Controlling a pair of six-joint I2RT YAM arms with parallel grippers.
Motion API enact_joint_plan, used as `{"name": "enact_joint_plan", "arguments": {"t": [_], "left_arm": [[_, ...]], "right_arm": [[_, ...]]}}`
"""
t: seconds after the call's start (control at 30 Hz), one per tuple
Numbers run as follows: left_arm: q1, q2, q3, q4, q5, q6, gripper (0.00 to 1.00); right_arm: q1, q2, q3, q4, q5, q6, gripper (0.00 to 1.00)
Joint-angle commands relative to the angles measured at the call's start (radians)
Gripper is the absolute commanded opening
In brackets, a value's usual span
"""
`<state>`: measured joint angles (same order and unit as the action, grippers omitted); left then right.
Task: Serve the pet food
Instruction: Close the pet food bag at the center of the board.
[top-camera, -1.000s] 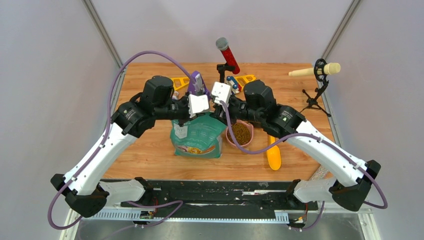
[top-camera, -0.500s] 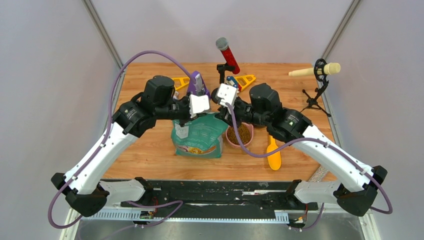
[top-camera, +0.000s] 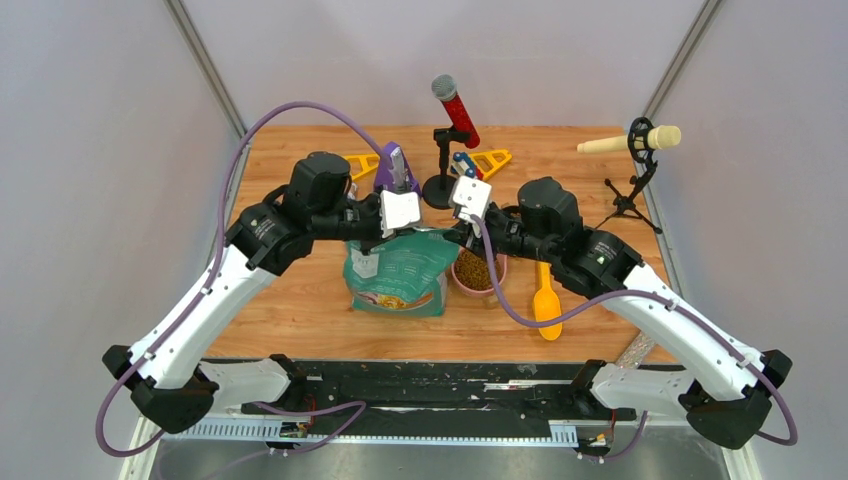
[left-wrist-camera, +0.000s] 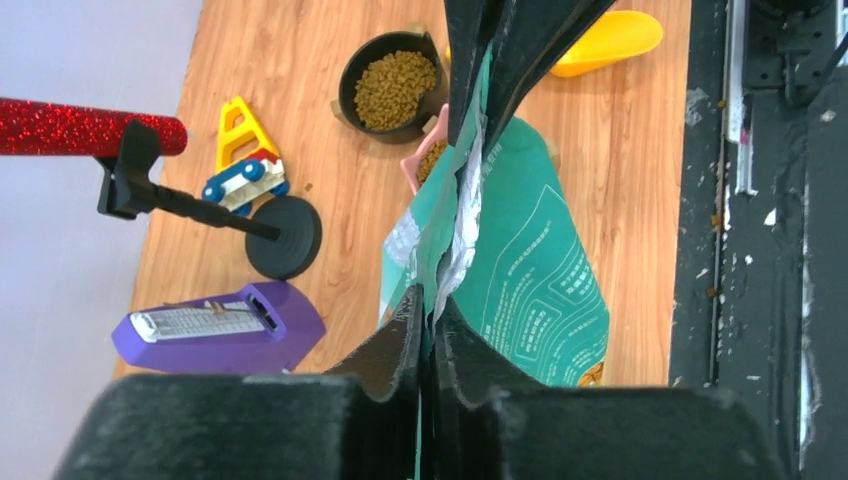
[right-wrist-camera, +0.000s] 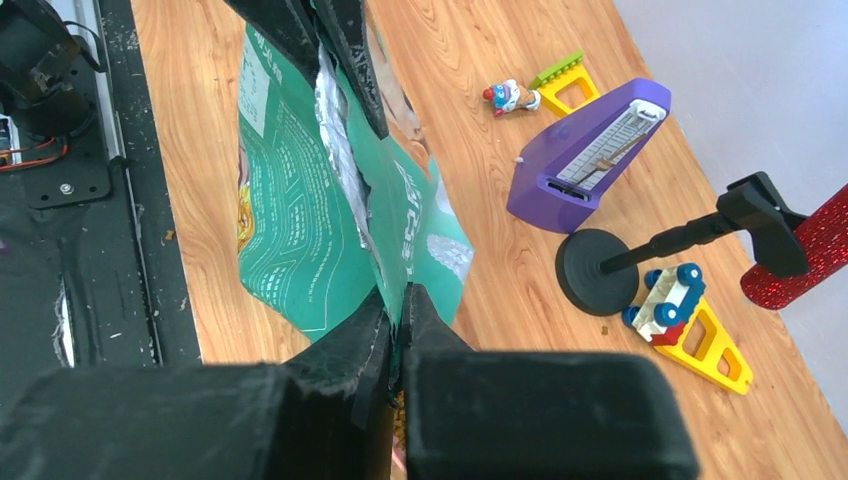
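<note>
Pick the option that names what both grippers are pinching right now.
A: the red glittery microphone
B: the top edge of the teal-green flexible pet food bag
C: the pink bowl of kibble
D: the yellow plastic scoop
B: the left gripper and the right gripper are each shut on the open top edge of the teal-green flexible bag, at opposite ends.

The bag (top-camera: 395, 275) lies left of the bowl (top-camera: 503, 270) (kibble (top-camera: 478, 270) inside).

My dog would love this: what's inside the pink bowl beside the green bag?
Brown kibble lies in the pink bowl. The right arm covers its far rim, and the bag hides most of it from the left wrist view.
</note>
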<state>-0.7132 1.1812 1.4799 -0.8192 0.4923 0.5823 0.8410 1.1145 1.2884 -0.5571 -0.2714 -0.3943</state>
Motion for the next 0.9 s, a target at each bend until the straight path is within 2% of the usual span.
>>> {"name": "enact_joint_plan", "arguments": {"t": [0.0,0.03,0.07,0.1,0.17,0.23,0.3,0.43,0.47,0.57,0.63,0.7,0.8,0.87], "left_arm": [[-0.006,-0.022,0.034,0.134,0.042,0.009,0.25],[-0.006,-0.024,0.035,0.134,0.037,0.018,0.53],[-0.006,-0.029,0.037,0.14,0.024,0.025,0.66],[-0.006,-0.034,0.037,0.148,0.014,0.037,0.91],[-0.006,-0.059,0.023,0.216,-0.042,0.034,0.99],[-0.006,-0.096,-0.007,0.397,-0.122,-0.005,1.0],[-0.006,-0.105,-0.011,0.492,-0.199,-0.067,1.0],[-0.006,-0.126,0.011,0.537,-0.333,-0.291,1.0],[-0.006,-0.14,-0.019,0.542,-0.354,-0.381,1.0],[-0.006,-0.253,-0.154,0.601,-0.333,-0.523,1.0],[-0.006,-0.337,-0.263,0.619,-0.338,-0.589,1.0],[-0.006,-0.417,-0.337,0.594,-0.431,-0.644,1.0],[-0.006,-0.489,-0.376,0.497,-0.67,-0.71,1.0],[-0.006,-0.533,-0.381,0.444,-0.729,-0.733,1.0]], "right_arm": [[-0.011,-0.046,-0.003,0.103,0.001,0.061,0.0],[-0.011,-0.047,-0.008,0.127,0.018,0.078,0.0],[-0.011,-0.049,-0.014,0.15,0.026,0.09,0.0],[-0.011,-0.049,-0.021,0.168,0.027,0.102,0.0],[-0.011,-0.045,-0.034,0.205,0.025,0.139,0.0],[-0.011,-0.037,-0.044,0.238,0.034,0.184,0.0],[-0.011,-0.035,-0.048,0.258,0.059,0.23,0.0],[-0.011,-0.059,-0.062,0.272,0.081,0.258,0.0],[-0.011,-0.071,-0.068,0.272,0.076,0.257,0.0],[-0.011,-0.113,-0.101,0.272,0.063,0.247,0.0],[-0.011,-0.138,-0.122,0.279,0.045,0.252,0.0],[-0.011,-0.151,-0.133,0.282,0.022,0.247,0.0],[-0.011,-0.152,-0.132,0.284,0.013,0.251,0.0],[-0.011,-0.144,-0.129,0.283,0.015,0.254,0.0]]}}
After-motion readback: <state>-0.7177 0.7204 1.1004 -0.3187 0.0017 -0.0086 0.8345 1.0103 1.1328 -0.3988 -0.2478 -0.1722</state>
